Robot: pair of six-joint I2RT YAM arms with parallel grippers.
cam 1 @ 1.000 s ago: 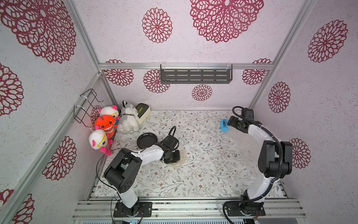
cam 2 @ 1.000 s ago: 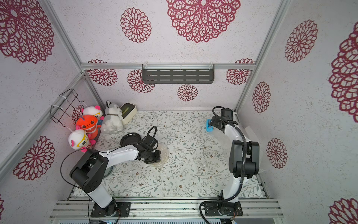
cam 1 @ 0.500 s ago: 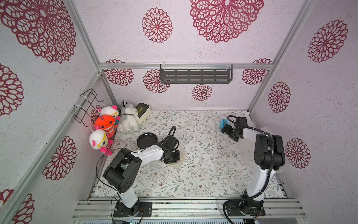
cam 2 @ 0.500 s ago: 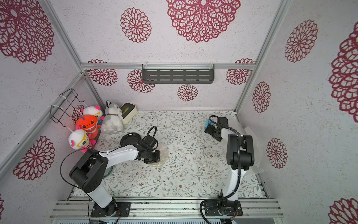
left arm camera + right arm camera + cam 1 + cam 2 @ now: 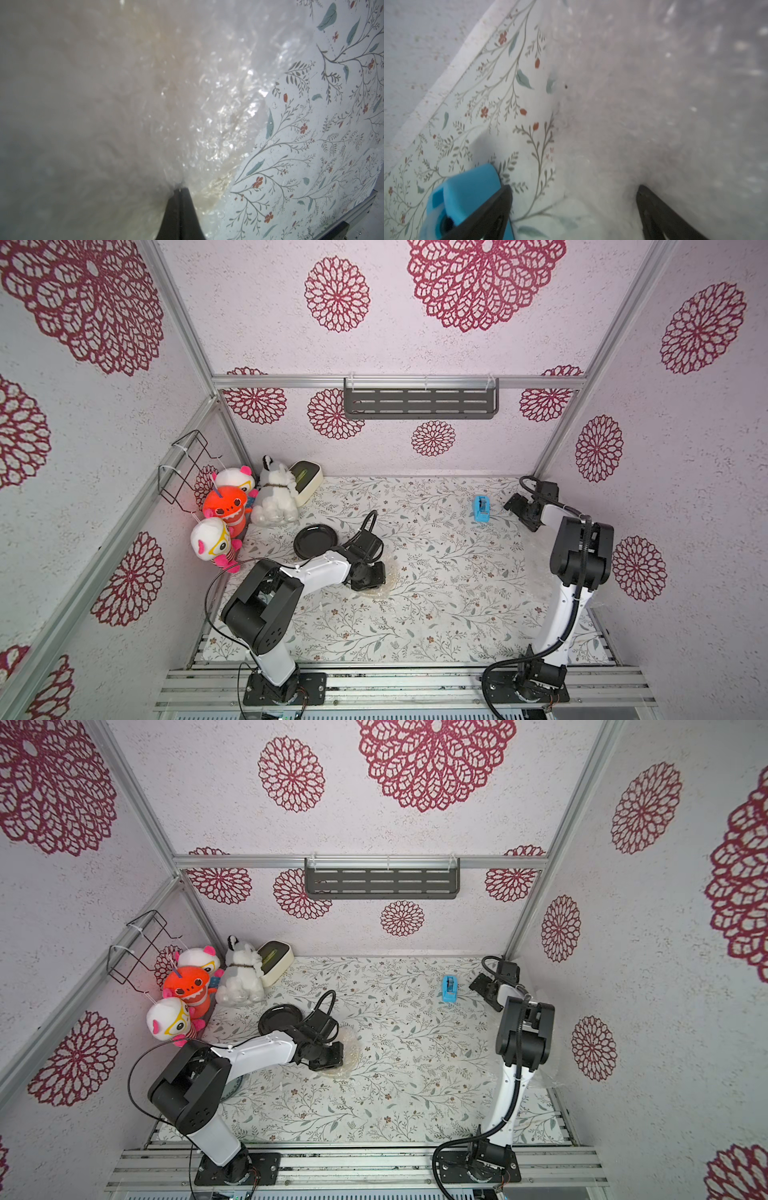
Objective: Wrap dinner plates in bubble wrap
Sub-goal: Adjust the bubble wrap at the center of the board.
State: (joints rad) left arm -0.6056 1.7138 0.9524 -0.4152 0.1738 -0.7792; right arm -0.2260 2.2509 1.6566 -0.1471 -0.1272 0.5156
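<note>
A cream plate (image 5: 385,588) lies mid-table under crinkly bubble wrap (image 5: 207,104), and its pale rim shows through the wrap (image 5: 218,182). My left gripper (image 5: 368,574) (image 5: 330,1056) (image 5: 180,189) sits on that bundle, shut, with the wrap puckered at its tips. The glossy black plate (image 5: 315,541) (image 5: 280,1020) lies bare just behind the left arm. A grey plate edge (image 5: 232,1088) peeks out under the left elbow. My right gripper (image 5: 521,512) (image 5: 486,992) (image 5: 574,187) is open at the far right, low over another bubble wrap sheet (image 5: 654,104) and holding nothing.
A blue tape dispenser (image 5: 481,509) (image 5: 465,197) stands just left of the right gripper. Plush toys (image 5: 272,495) and a cream box with a green top (image 5: 306,475) fill the back left corner. More wrap lies along the table's right edge (image 5: 548,1077).
The right gripper has drawn back from the tape dispenser toward the right wall and opened slightly wider. The left arm has not moved.
</note>
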